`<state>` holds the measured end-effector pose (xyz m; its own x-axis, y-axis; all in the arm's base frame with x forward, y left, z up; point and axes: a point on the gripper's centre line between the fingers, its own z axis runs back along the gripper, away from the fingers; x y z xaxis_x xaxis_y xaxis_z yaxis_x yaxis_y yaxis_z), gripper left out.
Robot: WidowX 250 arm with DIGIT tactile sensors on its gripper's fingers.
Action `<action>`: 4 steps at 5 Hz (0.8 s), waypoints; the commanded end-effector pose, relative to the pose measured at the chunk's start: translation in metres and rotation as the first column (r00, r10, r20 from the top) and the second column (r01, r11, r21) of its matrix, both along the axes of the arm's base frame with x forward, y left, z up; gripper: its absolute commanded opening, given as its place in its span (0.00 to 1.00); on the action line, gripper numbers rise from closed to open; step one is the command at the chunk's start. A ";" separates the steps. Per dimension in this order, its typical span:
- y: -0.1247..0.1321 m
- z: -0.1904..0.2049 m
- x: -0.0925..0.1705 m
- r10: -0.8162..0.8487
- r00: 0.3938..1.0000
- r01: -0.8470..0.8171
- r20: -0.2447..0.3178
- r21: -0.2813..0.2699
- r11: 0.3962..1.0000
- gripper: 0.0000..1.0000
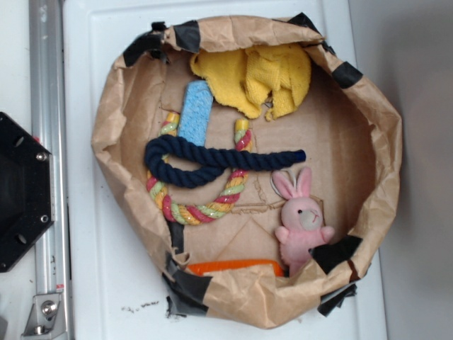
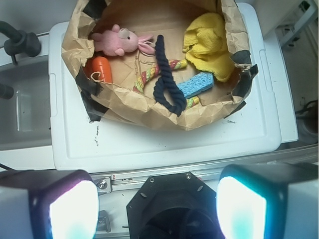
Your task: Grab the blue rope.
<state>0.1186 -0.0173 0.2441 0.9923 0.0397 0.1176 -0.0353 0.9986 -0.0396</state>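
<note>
The blue rope [image 1: 233, 157] is thick, dark navy and twisted. It lies curled in a brown paper bag basin [image 1: 382, 142], its loop at the left over a striped rope ring [image 1: 205, 209] and its free end pointing right. In the wrist view the rope [image 2: 163, 74] runs up and down in the bag's middle. My gripper [image 2: 157, 209] shows only in the wrist view. Its two glowing fingertips [image 2: 72, 211] stand wide apart, open and empty. It is high above the robot base, well short of the bag.
The bag also holds a light blue block [image 1: 196, 112], a yellow cloth [image 1: 265, 74], a pink bunny [image 1: 303, 223] and an orange object [image 1: 233, 267]. The bag sits on a white tray [image 1: 92, 269]. The black robot base [image 1: 21, 191] and a metal rail [image 1: 46, 106] are at the left.
</note>
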 end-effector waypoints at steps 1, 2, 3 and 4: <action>0.000 0.000 0.000 0.000 1.000 0.000 0.000 0.000 1.000 1.00; -0.001 -0.024 0.045 -0.004 1.000 0.007 -0.026 0.116 0.993 1.00; 0.002 -0.075 0.093 -0.106 0.993 0.109 -0.058 0.061 0.992 1.00; 0.009 -0.121 0.111 -0.133 0.989 0.134 -0.059 0.007 0.991 1.00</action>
